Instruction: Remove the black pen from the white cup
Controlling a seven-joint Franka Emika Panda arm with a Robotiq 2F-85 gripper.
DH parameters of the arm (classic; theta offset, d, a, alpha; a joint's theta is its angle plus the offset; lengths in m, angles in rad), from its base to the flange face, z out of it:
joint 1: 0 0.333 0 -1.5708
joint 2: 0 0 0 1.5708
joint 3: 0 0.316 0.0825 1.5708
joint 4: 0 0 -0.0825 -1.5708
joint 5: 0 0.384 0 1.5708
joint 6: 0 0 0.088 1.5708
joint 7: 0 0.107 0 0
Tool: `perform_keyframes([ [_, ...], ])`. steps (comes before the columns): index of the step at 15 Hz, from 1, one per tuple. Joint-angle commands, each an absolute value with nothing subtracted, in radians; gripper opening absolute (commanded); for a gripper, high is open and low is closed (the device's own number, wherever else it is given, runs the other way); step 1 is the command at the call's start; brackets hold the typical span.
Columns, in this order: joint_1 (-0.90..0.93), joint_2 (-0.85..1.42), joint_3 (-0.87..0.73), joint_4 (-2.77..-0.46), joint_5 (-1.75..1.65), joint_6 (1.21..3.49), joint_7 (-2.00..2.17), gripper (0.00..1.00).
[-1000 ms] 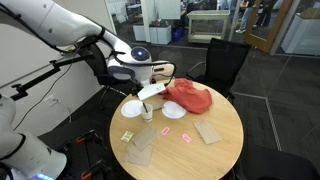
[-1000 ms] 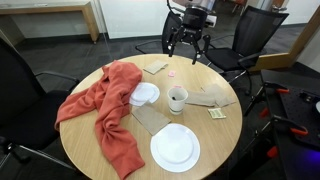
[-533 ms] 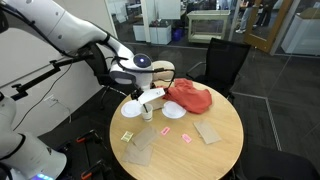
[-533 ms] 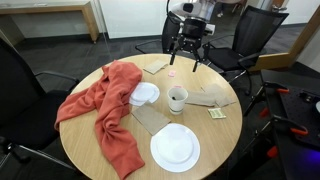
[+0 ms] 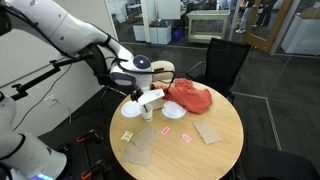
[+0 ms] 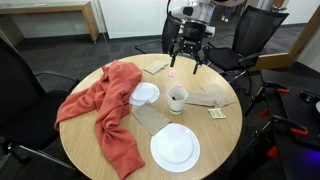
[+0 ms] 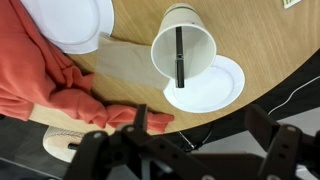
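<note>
Fingers [image 7: 272,150] spread wide (nothing held), above white cup [image 7: 200,42]; black pen [image 7: 179,55] inside cup, on table [image 7: 262,30].

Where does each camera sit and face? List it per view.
Exterior view: off the table, looking down across it; arm and end effector above the white cup.
Exterior view: beside the red cloth, facing the end effector across the table.
Wrist view: looks down on the black pen in the white cup; open end effector at bottom.
All share white cup and red cloth.
</note>
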State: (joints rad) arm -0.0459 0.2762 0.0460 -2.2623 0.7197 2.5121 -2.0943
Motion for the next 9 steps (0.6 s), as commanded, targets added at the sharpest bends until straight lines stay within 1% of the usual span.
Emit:
perform_keyframes([
  [1, -0.057, 0.311, 0.085, -2.277, 0.746, 2.601, -2.100, 1.00],
  [6, -0.085, 0.370, 0.133, -2.266, 0.770, 2.642, -2.130, 1.00],
  [9, -0.101, 0.407, 0.150, -2.240, 0.758, 2.640, -2.127, 0.86],
])
